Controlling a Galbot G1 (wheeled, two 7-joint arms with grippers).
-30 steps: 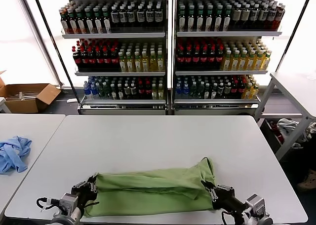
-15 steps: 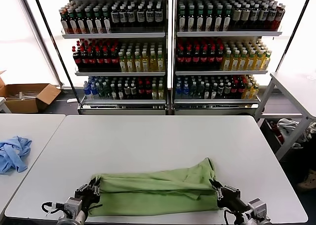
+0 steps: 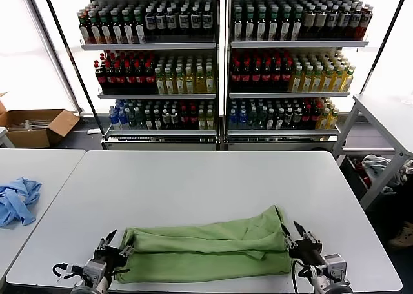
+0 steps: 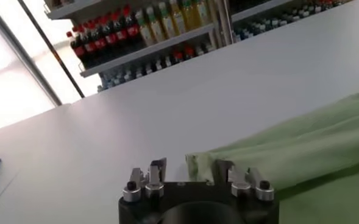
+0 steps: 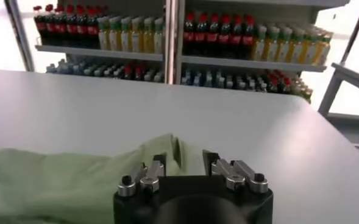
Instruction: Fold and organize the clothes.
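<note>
Two grippers sit low at the near edge of the white table (image 3: pixel 213 178), one at each end of the green T-shirt (image 3: pixel 206 252), which lies folded into a long band across the near side. Far left there's a blue garment (image 3: pixel 16 200) on a separate table. Left gripper (image 3: pixel 115 242) has its fingers spread at the shirt's left end, gripping nothing. Right gripper (image 3: pixel 299 235), same deal at the right end, fingers apart, cloth lying loose between them

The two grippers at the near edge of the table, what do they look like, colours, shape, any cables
Both are alike: the left gripper and right gripper have thin dark fingers on silver-grey metal mounts with black screws, set on a round black body. A black cable loops beside each wrist. No markings are readable.
</note>
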